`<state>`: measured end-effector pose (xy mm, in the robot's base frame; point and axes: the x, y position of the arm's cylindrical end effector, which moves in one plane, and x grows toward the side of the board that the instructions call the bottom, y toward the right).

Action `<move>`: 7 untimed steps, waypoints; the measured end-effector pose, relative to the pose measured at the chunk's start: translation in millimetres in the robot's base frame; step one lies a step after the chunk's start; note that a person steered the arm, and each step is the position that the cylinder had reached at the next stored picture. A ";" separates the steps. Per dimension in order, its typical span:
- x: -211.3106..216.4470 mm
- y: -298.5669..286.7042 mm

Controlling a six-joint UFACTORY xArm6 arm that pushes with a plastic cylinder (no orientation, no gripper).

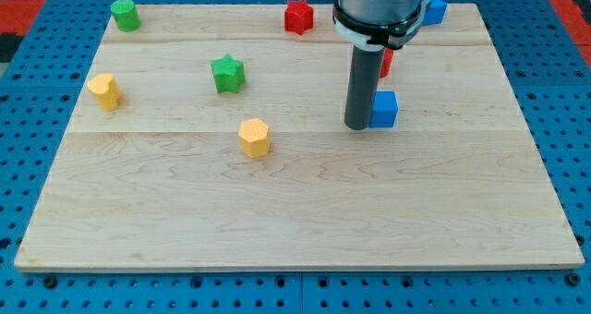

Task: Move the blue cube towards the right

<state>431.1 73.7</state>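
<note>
There is no pincer on this arm, so nothing is clamped or held; the arm ends in a straight dark rod. My tip (358,126) rests on the bench (295,212), right of centre, and stands hard against the view's left face of the blue cube (385,109), touching it or very nearly so. The blue cube sits on the middle plank of the bench, to the view's right of the rod.

Behind the rod a red block (386,63) peeks out, mostly hidden, so its shape cannot be told. Another blue block (434,9) lies near the view's top edge, partly covered by the arm's housing.

A red star (298,17) sits at the view's top, left of the arm. A green star (226,74) lies left of centre, and a green cylinder (125,15) stands in the top left corner. A yellow block (105,90) sits near the left edge, and a yellow hexagonal block (254,137) lies below the green star, well apart from my tip.

No containers are on the bench.
</note>
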 end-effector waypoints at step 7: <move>-19.6 31.8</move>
